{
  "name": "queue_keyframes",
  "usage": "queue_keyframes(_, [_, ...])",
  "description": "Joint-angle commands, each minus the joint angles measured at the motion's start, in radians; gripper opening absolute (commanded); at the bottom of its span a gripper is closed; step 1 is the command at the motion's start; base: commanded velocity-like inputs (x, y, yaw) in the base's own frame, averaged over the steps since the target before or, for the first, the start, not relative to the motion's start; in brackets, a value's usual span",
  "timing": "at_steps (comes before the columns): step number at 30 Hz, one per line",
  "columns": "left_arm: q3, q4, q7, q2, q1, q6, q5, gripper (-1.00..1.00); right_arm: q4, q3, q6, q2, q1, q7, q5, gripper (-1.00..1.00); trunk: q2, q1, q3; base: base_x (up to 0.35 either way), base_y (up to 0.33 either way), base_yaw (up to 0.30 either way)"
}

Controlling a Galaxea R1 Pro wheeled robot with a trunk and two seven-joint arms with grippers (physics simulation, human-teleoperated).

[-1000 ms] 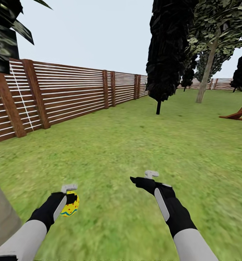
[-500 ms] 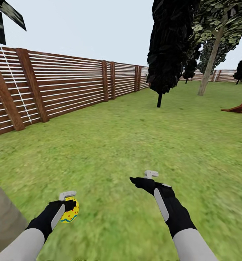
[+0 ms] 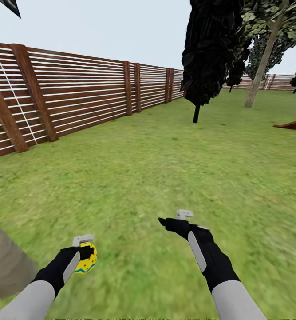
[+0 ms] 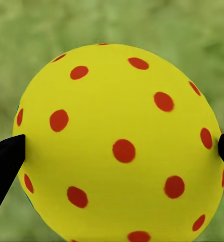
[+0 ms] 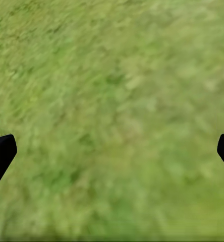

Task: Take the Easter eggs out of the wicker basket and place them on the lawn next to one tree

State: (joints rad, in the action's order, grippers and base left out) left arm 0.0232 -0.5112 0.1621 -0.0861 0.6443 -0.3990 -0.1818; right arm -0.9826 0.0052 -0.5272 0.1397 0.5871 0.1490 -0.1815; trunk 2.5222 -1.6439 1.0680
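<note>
Outdoors, the head view looks down over both arms onto the lawn (image 3: 165,169), a wide stretch of short green grass. Low at that view's left, the left tool (image 3: 86,253) is clenched on an Easter egg (image 3: 87,262), yellow with red dots and a blue zigzag band near its lower end; the egg hangs above the grass, just ahead of the black wrist. Near the middle, the right tool (image 3: 172,221) is held out over bare grass, well apart from the egg; whether its fingers are spread is hard to judge from this angle. A brown slat fence (image 3: 76,98) runs along the left and recedes toward the far end of the garden. An all-black tree (image 3: 210,49) with a thin dark trunk stands beyond the arms, and further back on the right a tree (image 3: 263,62) with a pale grey-beige trunk leans slightly, its speckled foliage reaching the top edge. A reddish wooden frame (image 3: 294,124) shows at the right edge. A tan shape (image 3: 5,262) sits at the lower left.

From the left wrist view, the egg (image 4: 119,146) sits between two black fingertips (image 4: 6,161), each touching its side, with blurred grass behind.

From the right wrist view, the two black fingertips (image 5: 1,154) stand wide apart at opposite edges with nothing between them, so this tool is released over grass (image 5: 117,111).
</note>
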Motion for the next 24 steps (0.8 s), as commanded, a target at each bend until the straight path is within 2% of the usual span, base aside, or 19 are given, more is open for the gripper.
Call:
queue_keyframes(1, [-0.001, -0.002, 0.005, 0.0, 0.0, -0.004, -0.01, -1.0, -0.001, -0.001, -0.005, 0.0, 0.0, 0.0, -0.004, 1.0, 0.001, 0.0, 0.005, 0.0, 0.0, 0.0])
queue_keyframes(11, [-0.004, -0.003, -0.01, 0.001, -0.007, -0.004, -0.01, -1.0, -0.001, 0.0, -0.005, 0.001, 0.0, 0.0, -0.004, 1.0, 0.003, -0.005, 0.044, 0.0, 0.0, 0.0])
queue_keyframes(15, [-0.004, -0.006, -0.049, 0.001, -0.024, -0.004, -0.011, -1.0, -0.001, -0.002, -0.005, 0.001, 0.0, 0.004, -0.004, 1.0, 0.004, -0.006, 0.059, 0.0, 0.0, 0.0])
queue_keyframes(21, [-0.003, -0.008, -0.061, 0.001, -0.027, -0.003, -0.013, -1.0, -0.002, -0.001, -0.005, 0.001, 0.0, 0.01, -0.004, 1.0, 0.005, -0.009, 0.082, 0.0, 0.0, -0.016])
queue_keyframes(24, [-0.003, -0.008, -0.06, 0.002, -0.028, -0.003, -0.013, -1.0, -0.002, -0.001, -0.005, 0.001, 0.0, 0.01, -0.004, 1.0, 0.006, -0.01, 0.083, 0.0, 0.0, -0.156])
